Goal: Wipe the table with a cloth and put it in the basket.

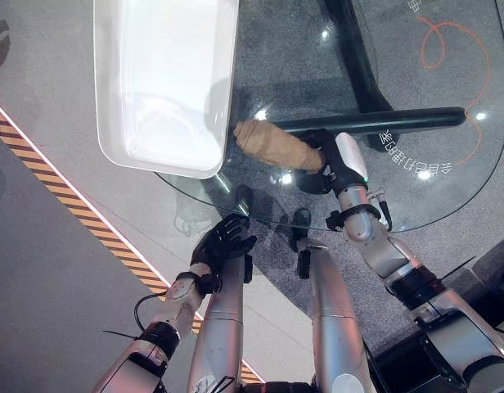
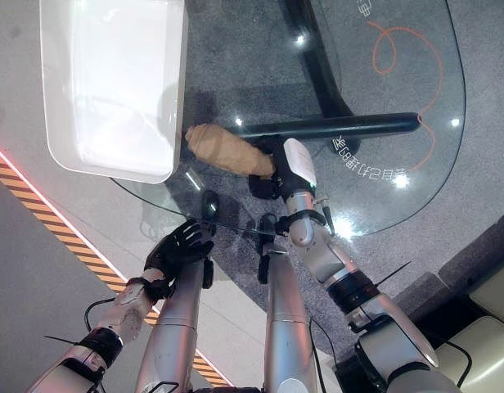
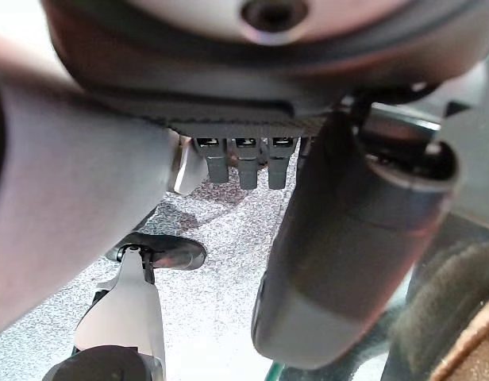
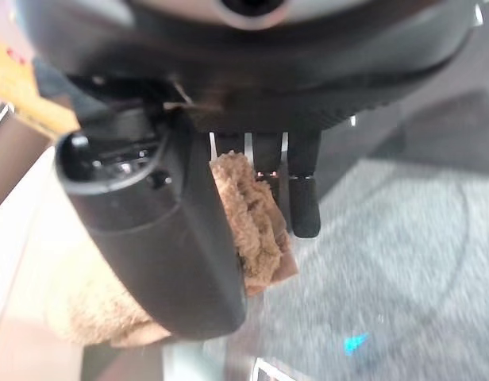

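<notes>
A rolled tan cloth (image 1: pixel 272 146) lies low over the glass table (image 1: pixel 448 180), and my right hand (image 1: pixel 334 168) is shut on its right end. The right wrist view shows the cloth (image 4: pixel 252 222) pinched between the thumb and the curled fingers. The cloth's free end reaches the near right corner of the white basket (image 1: pixel 166 168), which stands on the table's left part; I cannot tell if they touch. My left hand (image 1: pixel 223 241) hangs at the table's near edge, fingers relaxed and holding nothing.
A black table leg bar (image 1: pixel 383 121) runs under the glass just behind the cloth. An orange line printed on the glass loops at the back right. Yellow-black striped tape (image 1: pixel 72 213) crosses the floor on the left.
</notes>
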`<state>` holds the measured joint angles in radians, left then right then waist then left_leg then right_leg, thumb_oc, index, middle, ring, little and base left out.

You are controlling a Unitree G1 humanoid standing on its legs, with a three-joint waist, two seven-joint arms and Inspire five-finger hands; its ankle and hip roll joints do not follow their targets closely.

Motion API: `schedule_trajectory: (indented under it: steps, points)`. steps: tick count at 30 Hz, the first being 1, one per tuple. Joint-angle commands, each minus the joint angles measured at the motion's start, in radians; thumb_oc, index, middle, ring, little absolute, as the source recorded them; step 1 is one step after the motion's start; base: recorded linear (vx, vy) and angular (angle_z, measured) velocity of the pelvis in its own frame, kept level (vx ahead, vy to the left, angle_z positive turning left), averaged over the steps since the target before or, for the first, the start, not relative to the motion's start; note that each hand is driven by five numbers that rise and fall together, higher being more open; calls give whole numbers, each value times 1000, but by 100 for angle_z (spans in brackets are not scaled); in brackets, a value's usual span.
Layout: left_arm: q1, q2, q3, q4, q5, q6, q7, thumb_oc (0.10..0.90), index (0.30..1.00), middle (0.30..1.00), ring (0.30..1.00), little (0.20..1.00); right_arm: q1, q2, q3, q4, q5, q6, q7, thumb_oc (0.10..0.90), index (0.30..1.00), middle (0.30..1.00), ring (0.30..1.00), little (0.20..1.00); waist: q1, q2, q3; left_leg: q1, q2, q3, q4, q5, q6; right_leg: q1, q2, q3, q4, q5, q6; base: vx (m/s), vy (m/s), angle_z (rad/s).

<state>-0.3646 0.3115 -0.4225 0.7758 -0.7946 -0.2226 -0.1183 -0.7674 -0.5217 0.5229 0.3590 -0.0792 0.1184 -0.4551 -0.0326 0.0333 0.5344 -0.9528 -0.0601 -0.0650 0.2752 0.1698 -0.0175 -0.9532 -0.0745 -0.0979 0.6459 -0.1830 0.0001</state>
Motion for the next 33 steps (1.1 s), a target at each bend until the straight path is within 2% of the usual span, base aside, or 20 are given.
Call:
schedule_trajectory:
  steps: [1,7,10,14,17,24,27,28,33]
  points:
    - [112,-75,-102,28,6,29,-18,800,900,900,900,900,-78,-118,-178,35,71,-13,-190,100,300,300,300,200,21,13,-14,-7,-45,100,200,-216,98,-22,64,35,-238,251,13,0,0,0]
    - [117,-71,-113,24,-4,22,-20,800,900,900,900,900,-124,-160,-207,106,137,-23,-273,100,300,300,300,200,25,20,-14,-6,-47,100,199,-220,99,-22,67,35,-243,251,12,1,2,-2]
    - [121,-69,-119,14,-13,19,-16,800,900,900,900,900,-112,-175,-233,118,171,-37,-324,100,300,300,300,200,21,24,-14,-9,-48,103,197,-221,100,-25,68,38,-248,252,11,1,3,3]
    - [123,-67,-120,11,-15,18,-16,800,900,900,900,900,-105,-181,-242,120,183,-41,-341,100,300,300,300,200,20,25,-14,-10,-48,104,197,-222,100,-25,68,39,-250,252,11,0,1,2]
    - [130,-66,-121,10,-20,8,-21,800,900,900,900,900,-82,-194,-277,145,235,-58,-405,100,300,300,300,200,15,29,-14,-11,-48,109,194,-223,100,-26,67,43,-258,253,10,0,0,0]
    - [133,-63,-129,1,-29,0,-14,800,900,900,900,900,-40,-201,-329,210,334,-119,-488,100,300,300,300,200,8,33,-14,-9,-47,115,188,-225,100,-22,68,49,-270,256,9,-1,0,-1]
    - [137,-60,-134,-5,-34,-4,-9,800,900,900,900,900,-13,-193,-354,236,380,-162,-525,100,300,300,300,200,5,34,-14,-7,-46,117,186,-224,100,-20,68,52,-273,258,8,0,0,0]
    - [140,-57,-136,-14,-34,-2,-3,800,900,900,900,900,13,-184,-388,250,415,-195,-554,100,300,300,300,200,3,35,-14,-5,-46,118,183,-224,99,-17,69,54,-278,260,9,0,0,0]
    - [138,-54,-141,-27,-35,0,7,800,900,900,900,900,37,-175,-417,263,425,-218,-599,100,300,300,300,200,-1,38,-14,-7,-47,120,179,-223,100,-18,68,55,-285,265,10,-2,-12,-3]
